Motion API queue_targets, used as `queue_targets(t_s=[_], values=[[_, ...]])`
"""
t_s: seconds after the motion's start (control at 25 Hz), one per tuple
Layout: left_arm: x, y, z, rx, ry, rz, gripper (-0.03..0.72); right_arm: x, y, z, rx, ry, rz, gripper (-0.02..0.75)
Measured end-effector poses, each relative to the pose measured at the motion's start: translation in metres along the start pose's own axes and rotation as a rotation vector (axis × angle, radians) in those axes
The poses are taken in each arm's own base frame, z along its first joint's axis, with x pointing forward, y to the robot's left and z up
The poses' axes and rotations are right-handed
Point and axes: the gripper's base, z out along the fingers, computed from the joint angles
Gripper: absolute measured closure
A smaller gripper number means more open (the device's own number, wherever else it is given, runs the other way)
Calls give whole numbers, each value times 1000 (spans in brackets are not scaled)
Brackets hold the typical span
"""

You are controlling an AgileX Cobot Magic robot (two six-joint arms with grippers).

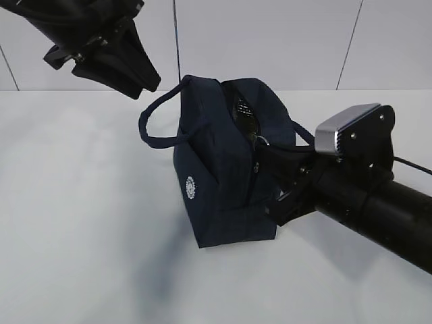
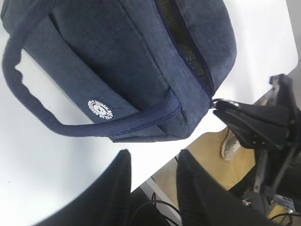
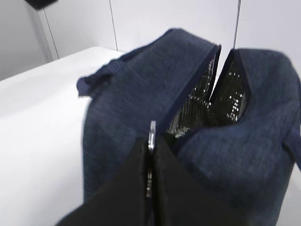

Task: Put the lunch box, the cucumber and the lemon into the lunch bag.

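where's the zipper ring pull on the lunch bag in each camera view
Exterior view: the ring pull sits right of centre, at the bag's end facing the right arm.
Left wrist view: right of centre, ring pull at the bag's end corner, at the tip of the right claw.
Right wrist view: low centre, ring pull edge-on, pinched in the shut claw.
Shared landmark: the lunch bag's open zipper slit.

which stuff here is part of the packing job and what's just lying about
Part of the job:
- lunch bag, top zipper partly open, silver lining showing
- metal ring pull, pinched in the right gripper
- left gripper, open, holding nothing, beside the bag
- lunch box, cucumber, lemon: not in view

Just lying about:
- white table
- shoe on the floor past the table edge
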Motion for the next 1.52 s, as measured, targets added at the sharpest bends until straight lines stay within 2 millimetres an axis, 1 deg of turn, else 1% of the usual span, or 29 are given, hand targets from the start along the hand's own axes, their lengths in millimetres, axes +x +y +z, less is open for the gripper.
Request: queue_targets(t_s=[0.08,0.2,0.32,0.48,0.6,0.72,0.92,1.08,1.24,1.36,1.52], values=[[0,0,0,-2,0,1,453,-4,-1,-2,9,-10,-1,738],[0,0,0,-2,0,1,453,-5,-1,-3,17,-7,3,738],[0,0,0,-2,0,1,453,-12,-2,2,20,-21,1,738],[0,0,0,-4,3,2,453,-27,-4,15,26,-41,-6,738],[2,-2,3,-25,14,23,452,-36,-6,25,36,-5,-12,738],[6,-10,10,-58,40,69,452,-45,-8,33,44,27,-16,738],[11,-21,19,-103,76,134,453,-53,-10,40,54,58,8,738],[13,-23,22,-119,85,154,453,-58,-11,44,66,96,76,738],[13,-20,22,-154,89,170,453,-63,-13,49,84,152,117,738],[13,-20,22,-165,90,175,453,-72,-15,54,100,192,133,738],[16,-25,22,-166,94,191,453,-83,-16,59,112,214,133,738]])
